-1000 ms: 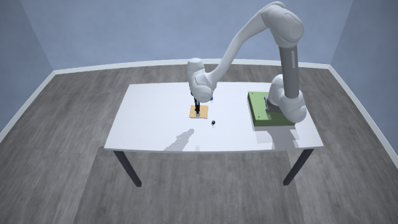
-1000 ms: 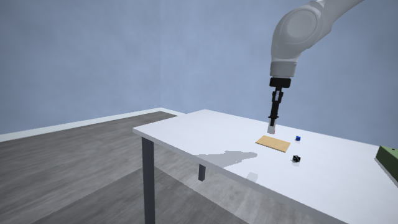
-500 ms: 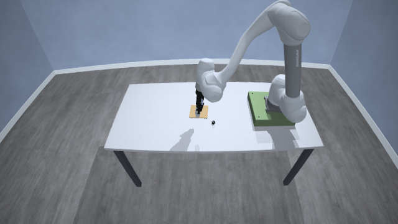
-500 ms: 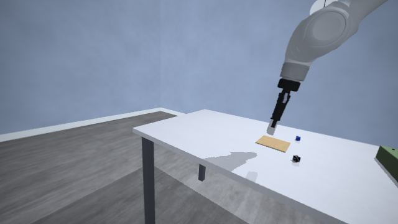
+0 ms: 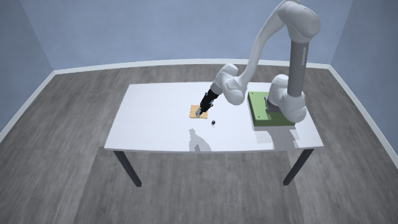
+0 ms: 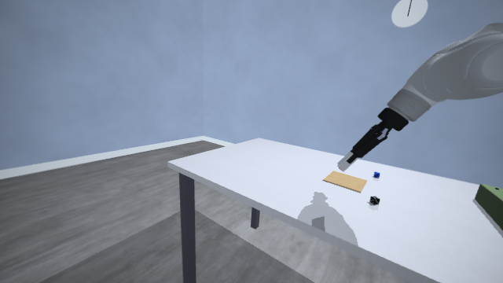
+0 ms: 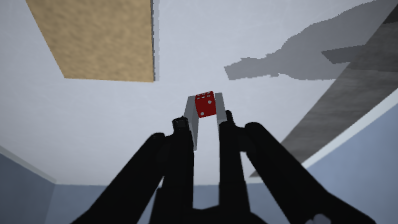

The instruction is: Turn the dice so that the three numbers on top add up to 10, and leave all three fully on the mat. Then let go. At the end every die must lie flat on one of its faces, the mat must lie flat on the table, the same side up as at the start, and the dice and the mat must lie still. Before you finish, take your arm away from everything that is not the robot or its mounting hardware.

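Observation:
My gripper (image 7: 206, 106) is shut on a red die (image 7: 205, 104) with white pips, held between the grey fingertip pads above the table. In the top view the gripper (image 5: 199, 112) hangs tilted over the tan mat (image 5: 196, 109). In the exterior view the fingertips (image 6: 343, 165) hover just above the far edge of the mat (image 6: 345, 181). The mat (image 7: 97, 39) lies flat at the upper left of the wrist view, with no dice on it. A black die (image 5: 213, 122) lies on the table in front of and to the right of the mat, also seen in the exterior view (image 6: 374, 200). A blue die (image 6: 376, 174) lies on the table beyond the mat.
A green base block (image 5: 264, 109) carries the arm at the right of the white table. The table's front edge (image 5: 211, 150) is near the arm's shadow.

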Robot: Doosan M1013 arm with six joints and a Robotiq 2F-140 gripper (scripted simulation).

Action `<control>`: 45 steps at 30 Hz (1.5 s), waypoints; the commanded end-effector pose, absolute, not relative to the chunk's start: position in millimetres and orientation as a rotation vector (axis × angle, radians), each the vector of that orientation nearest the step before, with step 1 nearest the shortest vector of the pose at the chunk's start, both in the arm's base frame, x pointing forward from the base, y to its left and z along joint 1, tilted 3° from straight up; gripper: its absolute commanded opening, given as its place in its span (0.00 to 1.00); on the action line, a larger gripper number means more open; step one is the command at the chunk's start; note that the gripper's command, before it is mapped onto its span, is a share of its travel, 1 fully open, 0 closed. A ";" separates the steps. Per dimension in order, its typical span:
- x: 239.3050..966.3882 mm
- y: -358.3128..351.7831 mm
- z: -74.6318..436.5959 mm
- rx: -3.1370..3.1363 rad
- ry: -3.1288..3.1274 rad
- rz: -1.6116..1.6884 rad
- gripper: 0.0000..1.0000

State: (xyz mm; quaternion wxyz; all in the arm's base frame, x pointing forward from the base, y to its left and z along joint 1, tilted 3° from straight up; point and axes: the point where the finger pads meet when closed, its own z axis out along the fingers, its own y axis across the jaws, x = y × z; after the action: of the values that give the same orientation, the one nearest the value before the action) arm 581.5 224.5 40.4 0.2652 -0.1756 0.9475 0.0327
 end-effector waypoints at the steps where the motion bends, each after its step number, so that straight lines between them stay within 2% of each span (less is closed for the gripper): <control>1: 579.9 223.6 35.0 -0.449 2.389 0.126 0.09; 11: 574.4 220.8 33.0 -0.409 2.126 0.178 0.09; 30: 571.8 219.5 27.9 -0.399 2.060 0.189 0.09; 45: 570.8 217.4 -23.2 -0.399 2.060 0.189 0.09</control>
State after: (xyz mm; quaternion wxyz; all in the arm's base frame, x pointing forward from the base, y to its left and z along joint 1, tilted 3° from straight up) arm 570.7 217.7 -10.4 0.4940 -0.1646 0.8502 0.0779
